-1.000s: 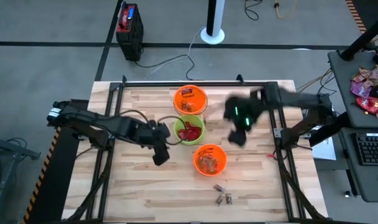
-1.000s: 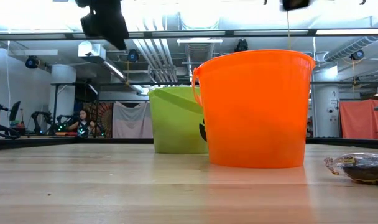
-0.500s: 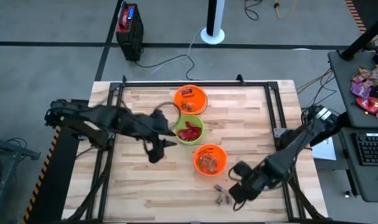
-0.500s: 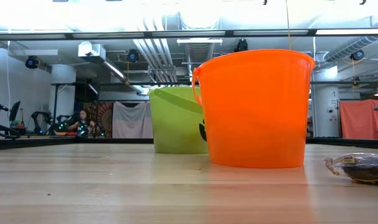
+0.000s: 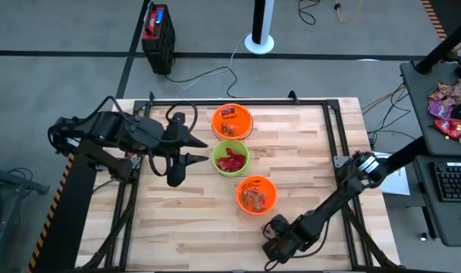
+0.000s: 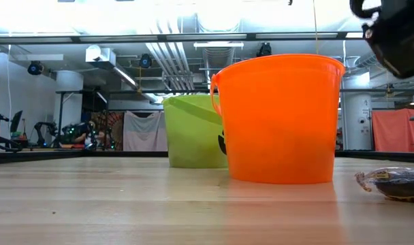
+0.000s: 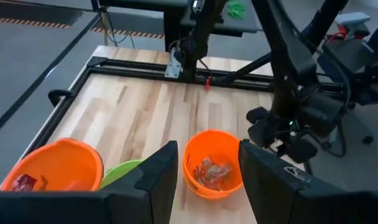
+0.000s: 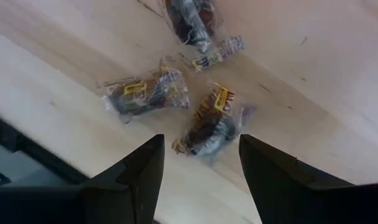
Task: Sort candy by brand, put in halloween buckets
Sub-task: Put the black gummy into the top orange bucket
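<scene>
Red packets (image 5: pixel 230 161) in green bucket (image 5: pixel 231 149)

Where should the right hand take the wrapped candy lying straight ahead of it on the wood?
Grip the candy across its dark, bulky middle, coming straight down from above. It lies flat on the table with thin crinkled ends that would slip. The right hand is open above it. Two more pieces lie close by, so keep the fingers off them.

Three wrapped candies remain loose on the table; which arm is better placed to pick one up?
The right. Its gripper hangs directly over the wrapped candies, fingers open. The left gripper is far across the table beside the green bucket.
</scene>
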Motion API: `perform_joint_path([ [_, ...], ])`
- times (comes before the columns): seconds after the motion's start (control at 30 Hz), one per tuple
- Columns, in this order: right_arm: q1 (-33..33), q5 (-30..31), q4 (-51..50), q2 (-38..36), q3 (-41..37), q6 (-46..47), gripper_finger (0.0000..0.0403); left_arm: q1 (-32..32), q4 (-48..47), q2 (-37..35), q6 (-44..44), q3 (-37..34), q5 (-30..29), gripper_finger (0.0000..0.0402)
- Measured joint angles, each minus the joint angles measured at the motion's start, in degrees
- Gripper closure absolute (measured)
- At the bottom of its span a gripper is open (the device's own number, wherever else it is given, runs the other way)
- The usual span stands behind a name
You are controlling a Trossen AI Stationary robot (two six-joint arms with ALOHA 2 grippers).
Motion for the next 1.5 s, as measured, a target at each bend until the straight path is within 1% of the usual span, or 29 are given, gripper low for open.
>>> perform_joint_path([
  [0.13, 0.0, -0.53, -0.52, 1.72, 0.38, 0.12, 0.0203, 0.0, -0.51, 0.0, 0.26, 1.03, -0.07, 0.0248],
  [0.23, 0.0, -0.53, -0.93, 1.79, 0.23, 0.07, 0.0217, 0.0, -1.51, 0.0, 0.25, 1.33, -0.08, 0.0248],
  [0.33, 0.0, -0.07, -1.19, 1.79, 0.03, -0.22, 0.0249, -0.05, -2.4, -0.02, -0.01, 1.33, -0.04, 0.0248],
  [0.53, 0.01, 0.72, -2.87, 1.35, 0.18, -0.96, 0.0337, -0.57, -5.03, -0.02, -1.49, 0.44, -0.04, 0.0248],
  [0.6, 0.09, 0.91, -4.06, 0.73, 0.18, -1.71, 0.034, -1.16, -5.39, -0.02, -1.55, -0.46, -0.04, 0.0248],
  [0.7, 0.37, 0.87, -6.07, -2.33, 0.23, -2.29, 0.034, -2.43, -5.26, -0.02, -3.23, -3.06, -0.02, 0.0248],
  [0.8, 0.39, 1.33, -12.84, -8.21, 0.98, -2.77, 0.034, -4.27, -5.29, -0.02, -6.76, -7.43, -0.02, 0.0248],
  [0.87, 0.02, 4.22, -19.2, -12.56, 2.4, -4.71, 0.034, -5.79, -3.74, -0.02, -9.41, -11.31, -0.02, 0.0248],
  [0.93, -1.58, 8.95, -24.42, -17.06, 4.24, -7.05, 0.0339, -7.51, -1.58, -0.02, -12.27, -15.56, 0.0, 0.0248],
  [1.0, -4.86, 13.69, -26.25, -21.39, 5.46, -13.04, 0.0339, -9.25, 2.11, 0.0, -15.04, -19.8, -0.06, 0.0248],
  [1.1, -12.29, 20.44, -22.71, -26.14, 5.49, -28.36, 0.0338, -11.32, 8.6, 0.0, -18.17, -25.11, -0.28, 0.0248],
  [1.17, -18.91, 22.73, -19.44, -27.93, 5.15, -40.41, 0.0337, -11.96, 12.21, 0.01, -20.61, -27.4, -0.29, 0.0248],
  [1.23, -27.16, 22.99, -14.26, -28.89, 5.08, -52.67, 0.0337, -11.97, 15.46, 0.0, -23.09, -29.02, -0.49, 0.0248],
  [1.3, -35.77, 22.41, -5.57, -28.87, 4.69, -65.78, 0.0337, -11.96, 17.6, 0.01, -25.21, -29.74, -1.08, 0.0248],
  [1.37, -43.65, 18.97, 3.83, -27.55, 4.12, -77.05, 0.0336, -11.96, 18.89, 0.02, -26.73, -29.71, -2.05, 0.0248],
  [1.43, -50.66, 14.14, 10.15, -25.48, 3.89, -83.68, 0.0336, -11.96, 18.62, 0.01, -28.64, -29.22, -2.14, 0.0248],
  [1.5, -56.07, 8.82, 13.91, -23.25, 3.8, -88.15, 0.0336, -11.96, 17.18, 0.02, -31.47, -28.4, -2.06, 0.0248],
])
